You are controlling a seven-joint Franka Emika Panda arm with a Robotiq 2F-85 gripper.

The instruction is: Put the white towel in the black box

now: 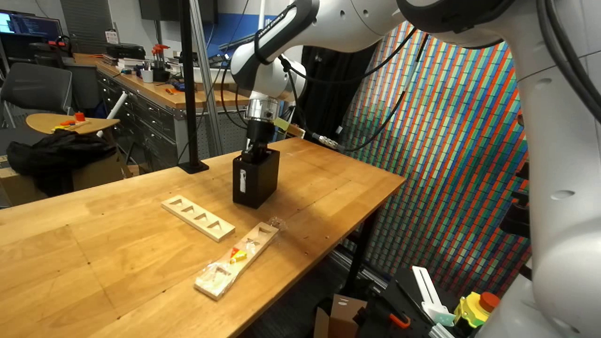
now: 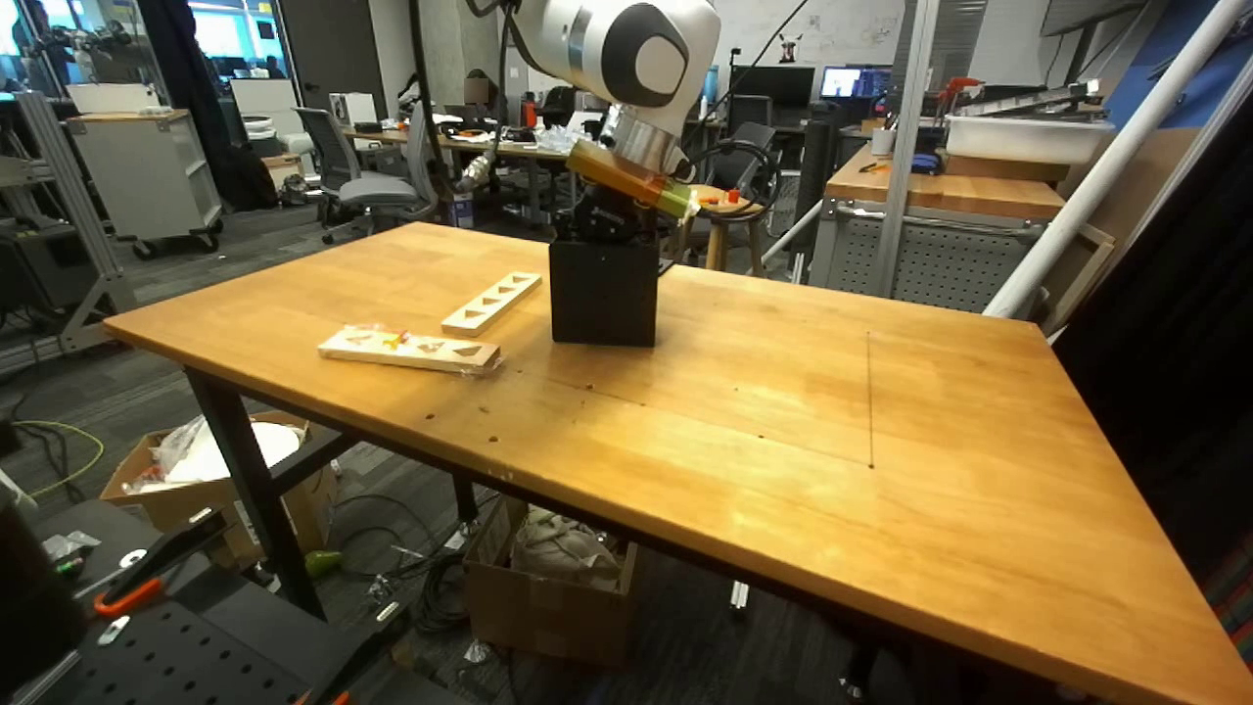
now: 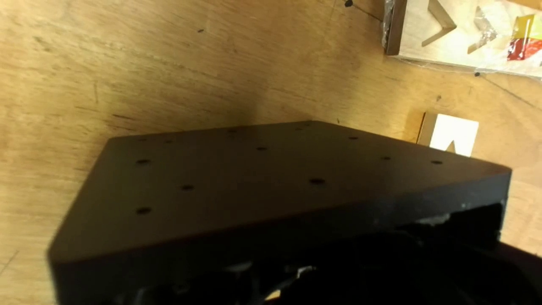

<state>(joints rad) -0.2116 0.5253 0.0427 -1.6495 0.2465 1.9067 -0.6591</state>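
The black box (image 1: 265, 178) stands upright on the wooden table; it also shows in an exterior view (image 2: 604, 294) and in the wrist view (image 3: 254, 182). My gripper (image 1: 255, 153) points down into the box's open top, and its fingertips are hidden by the walls. In the wrist view, the jaws are lost in the dark inside the box. The white towel is not clearly in view. A white patch (image 1: 242, 181) shows on the box's side face, and small pale bits (image 3: 436, 219) show inside its rim; I cannot tell whether these are towel.
A pale wooden strip (image 1: 198, 218) with triangular cut-outs lies near the box on the table (image 1: 127, 244). A plastic-wrapped strip (image 1: 237, 260) with red and yellow pieces lies closer to the table edge. A black post (image 1: 188, 94) stands at the far table edge.
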